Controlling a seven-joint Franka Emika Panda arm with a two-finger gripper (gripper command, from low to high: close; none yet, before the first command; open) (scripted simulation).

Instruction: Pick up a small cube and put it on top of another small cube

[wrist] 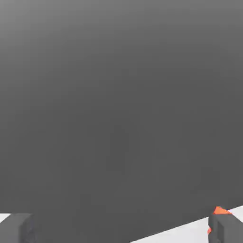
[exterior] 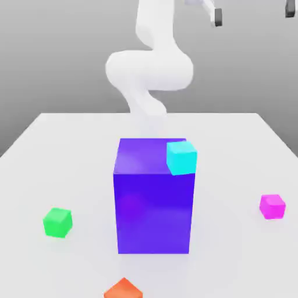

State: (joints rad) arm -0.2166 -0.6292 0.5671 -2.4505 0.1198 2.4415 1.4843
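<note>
The small magenta cube [exterior: 272, 206] rests on the white table at the exterior view's right. Across the table, at that view's left, lies the small green cube [exterior: 57, 222]. My gripper [exterior: 254, 13] hangs high above the table's far right side, well away from both cubes. It is open, its two dark fingertips [exterior: 217, 16] standing wide apart with nothing between them. In the hand view the gripper [wrist: 123, 228] looks out at grey background, with one dark finger [wrist: 17, 228] at each side.
A big purple block [exterior: 153, 197] stands mid-table between the two small cubes. A cyan cube [exterior: 181, 157] sits at its top right corner. An orange cube [exterior: 123, 289] lies at the near edge, also glimpsed as the orange cube [wrist: 219, 210] beside a finger.
</note>
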